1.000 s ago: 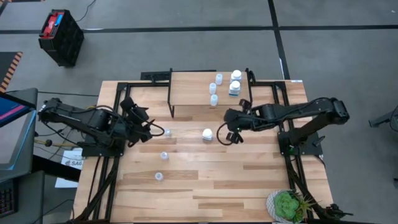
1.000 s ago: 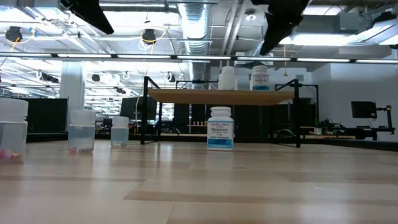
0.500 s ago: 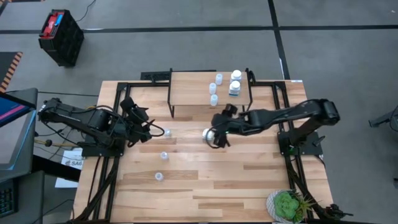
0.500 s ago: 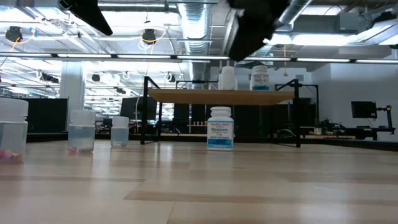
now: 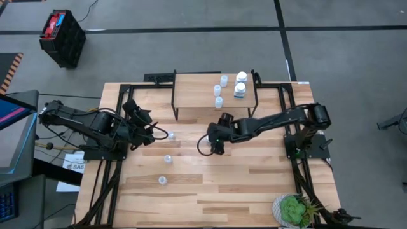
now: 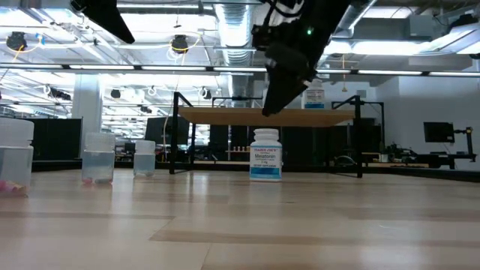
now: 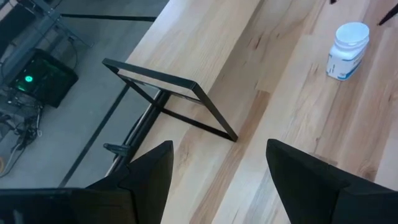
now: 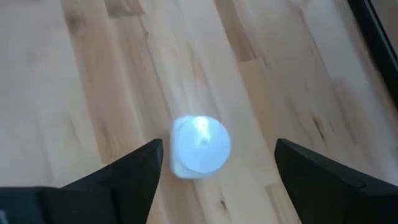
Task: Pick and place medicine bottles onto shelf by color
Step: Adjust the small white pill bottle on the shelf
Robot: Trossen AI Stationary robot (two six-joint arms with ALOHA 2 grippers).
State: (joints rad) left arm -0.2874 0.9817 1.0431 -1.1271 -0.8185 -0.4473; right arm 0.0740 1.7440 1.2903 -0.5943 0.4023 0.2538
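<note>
Shelf [image 5: 197, 89] carries three small bottles [image 5: 219, 91] and two white bottles [image 5: 240, 84]. Right gripper [image 8: 214, 163], fingers spread wide and empty, hovers above white bottle [image 8: 200, 146] before shelf.

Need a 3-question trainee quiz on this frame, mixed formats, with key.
1. True or false: the right gripper is shut on the white bottle.
2. Which arm is above the white bottle on the table? A) left B) right C) neither
3. Fill in: the small bottles on the table near the left gripper number ____.

Key:
1. False; its fingers stand open, above the bottle.
2. B
3. three

The shelf already carries bottles near its right end.
</note>
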